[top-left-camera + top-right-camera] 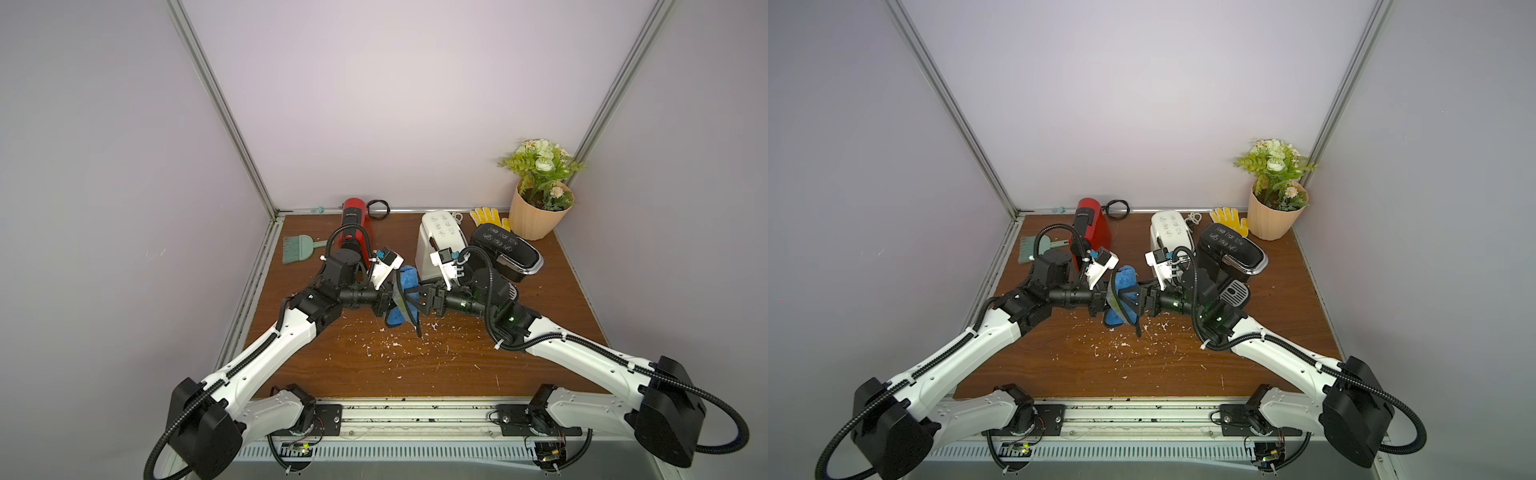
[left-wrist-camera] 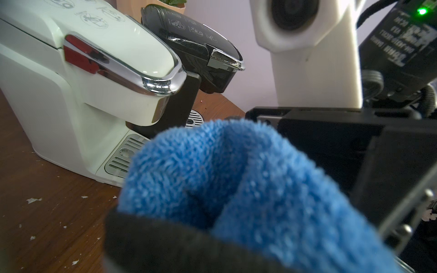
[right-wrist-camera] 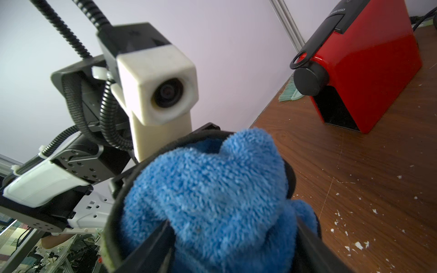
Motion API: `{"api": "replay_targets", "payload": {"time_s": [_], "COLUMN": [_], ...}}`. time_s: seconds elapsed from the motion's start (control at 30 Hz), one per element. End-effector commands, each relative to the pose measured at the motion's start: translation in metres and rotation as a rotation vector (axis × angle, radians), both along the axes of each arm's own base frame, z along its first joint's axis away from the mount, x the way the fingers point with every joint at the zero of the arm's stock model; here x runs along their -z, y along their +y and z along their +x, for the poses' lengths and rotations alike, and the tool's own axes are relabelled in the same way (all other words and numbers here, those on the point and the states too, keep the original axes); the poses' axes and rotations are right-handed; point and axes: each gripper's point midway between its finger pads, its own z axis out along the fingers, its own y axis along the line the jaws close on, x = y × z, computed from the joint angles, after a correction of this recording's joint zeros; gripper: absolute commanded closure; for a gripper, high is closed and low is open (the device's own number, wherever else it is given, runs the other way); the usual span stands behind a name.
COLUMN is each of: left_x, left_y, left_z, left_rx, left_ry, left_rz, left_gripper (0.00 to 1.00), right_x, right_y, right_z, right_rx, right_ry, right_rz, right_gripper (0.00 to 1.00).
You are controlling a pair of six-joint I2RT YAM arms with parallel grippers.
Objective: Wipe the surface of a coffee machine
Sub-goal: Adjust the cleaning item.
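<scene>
Blue microfibre cloth (image 1: pixel 409 277) hangs clamped in the left gripper (image 1: pixel 386 306) above the table (image 1: pixel 415 374); right gripper (image 1: pixel 411 300) faces it, jaws apart, straddling the cloth's opposite side.

The fingertips of the left gripper (image 1: pixel 386 303), closed on the blue cloth (image 1: pixel 409 277), are buried behind its pile. The left arm (image 1: pixel 345 270) covers the front of the red coffee machine (image 1: pixel 355 206) at the table's (image 1: pixel 415 374) 11 o'clock; the right arm (image 1: pixel 490 286) hides the base of the black coffee machine (image 1: pixel 505 245) at 1 o'clock. The left wrist view shows the cloth blurred and cropped. A green thing (image 1: pixel 318 209) at the back edge, 11 o'clock, is too small to tell.
</scene>
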Motion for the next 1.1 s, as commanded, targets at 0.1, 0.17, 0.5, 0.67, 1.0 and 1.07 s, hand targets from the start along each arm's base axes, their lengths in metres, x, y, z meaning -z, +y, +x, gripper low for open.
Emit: {"api": "replay_targets", "payload": {"time_s": [0.1,0.17,0.5,0.67,1.0,1.07], "left_x": [-0.012,-0.011,-0.009,-0.001,0.006,0.004], "left_y": [-0.001,0.000,-0.002,0.002,0.050,0.054], "left_z": [-0.007,-0.006,-0.006,-0.005,0.042,0.048], "left_rx": [0.051,0.054,0.092,0.073,-0.232,-0.267], "left_ry": [-0.027,-0.016,0.017,0.033,0.014,0.004], "left_rz": [-0.017,-0.015,-0.014,0.026,0.137,0.144], "left_gripper": [0.99,0.99,0.99,0.95,0.29,0.28], "right_x": [-0.055,-0.058,-0.045,-0.049,-0.053,-0.054], "right_y": [0.014,0.017,0.029,0.033,0.038,0.043], "right_z": [-0.022,-0.028,-0.020,-0.017,0.002,0.005], "right_rx": [-0.163,-0.212,-0.170,-0.165,-0.100,-0.102], "right_ry": [-0.157,-0.160,-0.166,-0.174,-0.195,-0.196], "right_rz": [0.127,0.147,0.051,0.079,0.039,0.041], "right_gripper": [0.22,0.21,0.34,0.73,0.97,0.97]}}
